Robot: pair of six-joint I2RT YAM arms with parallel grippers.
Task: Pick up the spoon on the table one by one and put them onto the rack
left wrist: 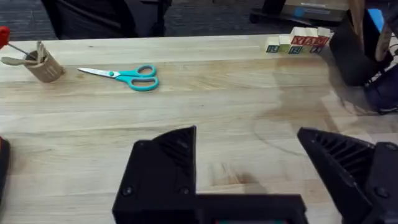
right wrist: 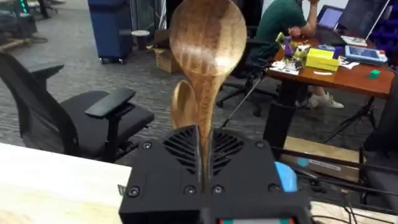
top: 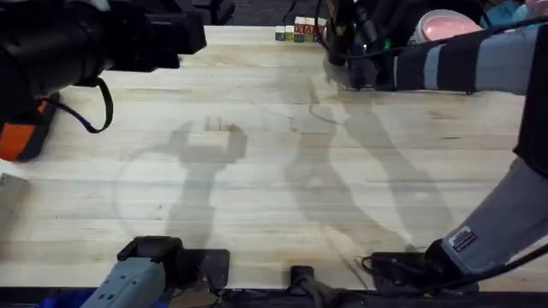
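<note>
Already the right pincer gripped a spoon upright by its handle at the desk's far right edge, while the left pincer gaped wide.

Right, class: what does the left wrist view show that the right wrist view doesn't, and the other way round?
Left wrist: teal scissors, lettered blocks, and the left gripper open above the table. Right wrist: the right gripper shut on a spoon standing upright, a second spoon behind it, an office chair beyond. Both: the pale table.
</note>
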